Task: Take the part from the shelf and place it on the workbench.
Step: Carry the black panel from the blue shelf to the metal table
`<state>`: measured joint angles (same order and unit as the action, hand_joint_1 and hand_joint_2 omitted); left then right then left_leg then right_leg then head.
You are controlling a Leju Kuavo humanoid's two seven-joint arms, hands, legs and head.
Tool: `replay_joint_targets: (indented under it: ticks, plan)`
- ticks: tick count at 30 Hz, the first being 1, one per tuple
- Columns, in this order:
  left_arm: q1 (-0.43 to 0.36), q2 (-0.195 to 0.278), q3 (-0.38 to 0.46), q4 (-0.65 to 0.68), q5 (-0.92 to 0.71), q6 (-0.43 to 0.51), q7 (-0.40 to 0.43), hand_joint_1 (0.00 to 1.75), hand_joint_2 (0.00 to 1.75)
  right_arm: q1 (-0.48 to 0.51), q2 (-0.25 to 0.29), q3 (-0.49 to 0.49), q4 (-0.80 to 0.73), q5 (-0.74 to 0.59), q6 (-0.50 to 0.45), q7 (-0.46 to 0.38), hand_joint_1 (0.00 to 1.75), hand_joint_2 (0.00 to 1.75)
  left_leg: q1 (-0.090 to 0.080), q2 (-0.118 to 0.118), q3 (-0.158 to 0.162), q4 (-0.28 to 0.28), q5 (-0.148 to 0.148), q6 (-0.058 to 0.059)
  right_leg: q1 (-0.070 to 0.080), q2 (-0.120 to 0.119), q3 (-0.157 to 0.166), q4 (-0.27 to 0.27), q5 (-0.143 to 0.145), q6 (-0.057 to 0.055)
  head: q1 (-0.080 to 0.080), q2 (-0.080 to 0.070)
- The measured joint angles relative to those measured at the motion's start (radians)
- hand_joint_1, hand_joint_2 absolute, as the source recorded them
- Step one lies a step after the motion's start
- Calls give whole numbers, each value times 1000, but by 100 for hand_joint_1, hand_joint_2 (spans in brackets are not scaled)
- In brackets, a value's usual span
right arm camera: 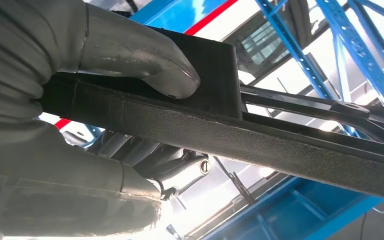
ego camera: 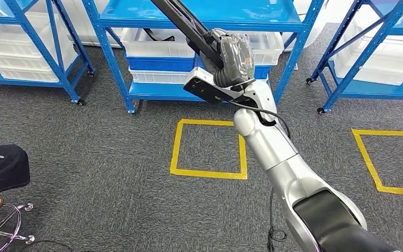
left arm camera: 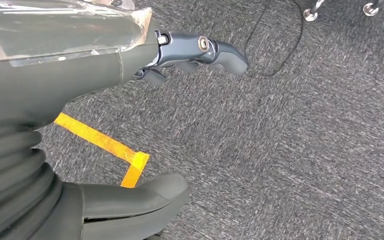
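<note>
Part (ego camera: 181,21): one long, flat, black bar, matte and grainy, clasped in the right hand (ego camera: 231,58), thumb (right arm camera: 145,60) pressed on its top face, running up and away beyond the fingers. Right arm (ego camera: 278,157): silver, raised forward toward the blue steel shelf (ego camera: 199,16). Left hand (left arm camera: 130,90): hung over grey carpet (left arm camera: 280,150), fingers apart, holding nothing. Floor squares (ego camera: 208,148): two, yellow tape.

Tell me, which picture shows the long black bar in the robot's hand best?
The right wrist view: the long black textured plastic bar crosses it close up, with the right hand's grey thumb pressed on it. The head view shows the bar thin and cut off at the top. The left wrist view looks at grey carpet.
</note>
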<state>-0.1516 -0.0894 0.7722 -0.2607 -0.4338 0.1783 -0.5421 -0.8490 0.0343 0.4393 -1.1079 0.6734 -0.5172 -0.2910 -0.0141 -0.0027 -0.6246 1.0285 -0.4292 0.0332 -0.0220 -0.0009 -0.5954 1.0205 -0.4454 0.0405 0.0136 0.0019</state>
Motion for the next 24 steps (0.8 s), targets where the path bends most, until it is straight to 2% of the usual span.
replay_joint_targets:
  ticks: [3,5,6,8,9,10,11,13,14,15,16,19,21,23,24]
  plan:
    - [0,1,0,0,-5,0,1,0,175,8,-1,-6,11,8,-6,1,175,175,3,1,1,-6,5,7,1,0,-2,-1,1,5,0,0]
    - [-1,0,0,0,-6,0,1,0,175,11,-3,-10,15,11,-9,3,175,175,10,5,5,-21,15,18,4,0,-20,31,-21,4,1,0]
    - [-1,-1,0,0,-6,0,1,0,175,12,-5,-11,17,12,-11,3,175,175,15,8,5,-26,20,22,5,1,-42,78,-46,1,2,0]
    - [-1,-3,0,1,-7,0,2,0,175,17,-8,-13,22,13,-14,4,175,175,17,9,-1,-27,24,23,4,1,-102,214,-107,-3,3,0]
    - [-1,-4,0,1,-7,0,2,0,175,21,-9,-13,25,13,-14,4,175,175,18,8,-4,-27,26,21,2,1,-124,269,-126,0,3,0]
    - [-1,-5,0,2,-7,0,2,0,175,25,-10,-14,28,15,-14,5,175,175,20,5,-6,-27,28,18,0,1,-130,291,-131,5,3,0]
    - [-1,-6,0,2,-7,0,3,0,175,30,-11,-14,31,17,-14,7,175,175,23,1,-8,-26,30,14,-4,1,-113,266,-120,15,3,0]
    - [-1,-7,0,2,-10,-1,5,0,175,36,-14,-17,33,22,-17,12,175,175,30,-7,-12,-20,32,2,-15,9,-35,125,-74,37,3,0]
    - [-2,-6,0,2,-13,-2,6,0,175,39,-15,-19,33,25,-19,15,175,175,30,-12,-16,-16,33,-6,-17,16,0,58,-54,41,3,0]
    - [-3,-6,0,2,-16,-2,7,0,175,43,-16,-23,33,28,-22,18,175,175,29,-17,-20,-13,34,-14,-18,21,21,19,-43,38,3,0]
    - [-4,-5,0,2,-20,-2,8,0,175,49,-17,-27,32,32,-24,22,175,175,28,-22,-24,-12,37,-21,-16,24,27,6,-40,31,2,0]
    - [-3,-7,0,2,-28,-2,15,0,175,72,-23,-42,27,43,-27,35,175,175,33,-28,-33,-10,41,-36,-13,13,22,10,-29,3,2,0]
    - [-4,-8,0,2,-33,-2,20,0,175,83,-27,-52,19,48,-27,39,175,175,37,-16,-61,50,-2,-43,-13,6,18,9,-22,-13,1,0]
    - [-5,-8,0,3,-37,-5,23,0,175,95,-32,-61,11,49,-26,40,175,175,37,-4,-117,185,-76,-47,-7,-2,12,9,-18,-22,1,0]
    - [-6,-8,-1,3,-39,-7,25,0,175,102,-36,-66,8,49,-25,40,175,175,36,-2,-142,247,-101,-48,-3,-7,10,9,-17,-24,1,0]
